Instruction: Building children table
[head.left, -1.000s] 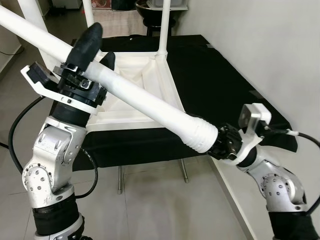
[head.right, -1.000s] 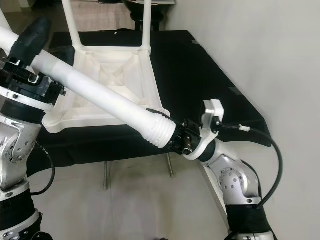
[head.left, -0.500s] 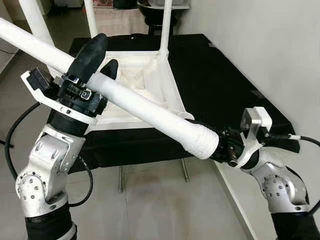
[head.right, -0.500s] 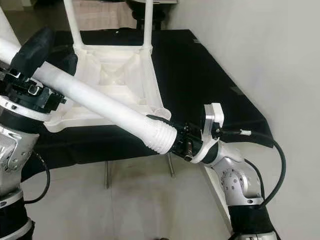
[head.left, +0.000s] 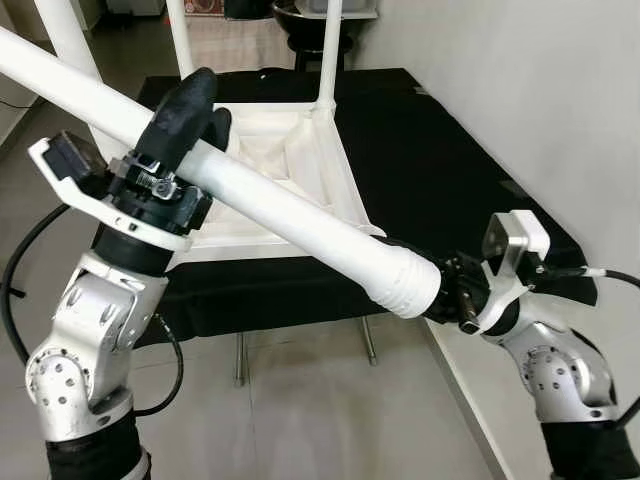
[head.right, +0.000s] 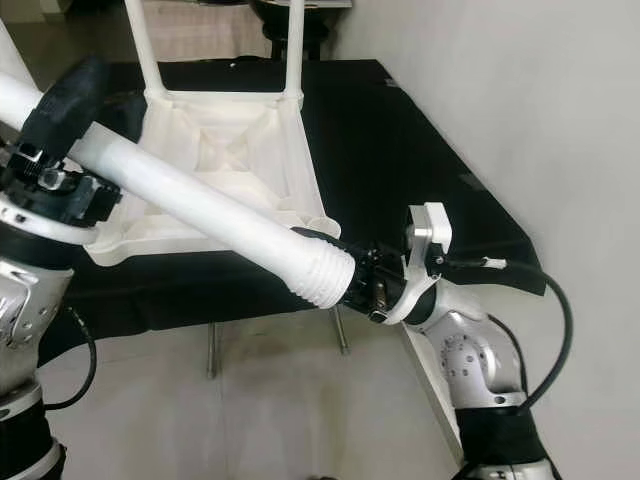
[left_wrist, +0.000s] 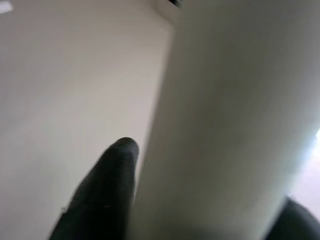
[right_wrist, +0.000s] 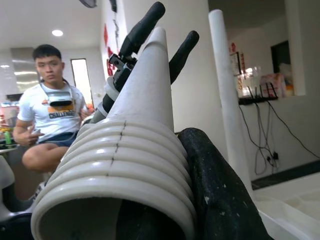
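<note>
A long white table leg (head.left: 290, 205) with a ribbed end (head.left: 405, 280) slants across in front of me, held at both ends. My left gripper (head.left: 210, 98) is shut on its upper part, black fingers (left_wrist: 105, 195) on either side of the tube (left_wrist: 220, 125). My right gripper (head.right: 345, 272) is shut on the ribbed end (right_wrist: 115, 165), one finger (right_wrist: 220, 190) lying along it. The upturned white table top (head.left: 345, 190) lies on the black table (head.left: 440, 170). Its corner nearest the ribbed end is just behind it.
Three white legs stand upright from the table top, one at the far right corner (head.left: 328, 50) and two at the left (head.left: 180, 35). A white wall (head.left: 540, 90) runs along the right. A seated person (right_wrist: 47, 115) is behind my left arm. Tiled floor (head.left: 300, 420) lies below.
Both grippers keep their hold on the leg. The ribbed end has shifted slightly down and right, and the left arm has turned a little.
</note>
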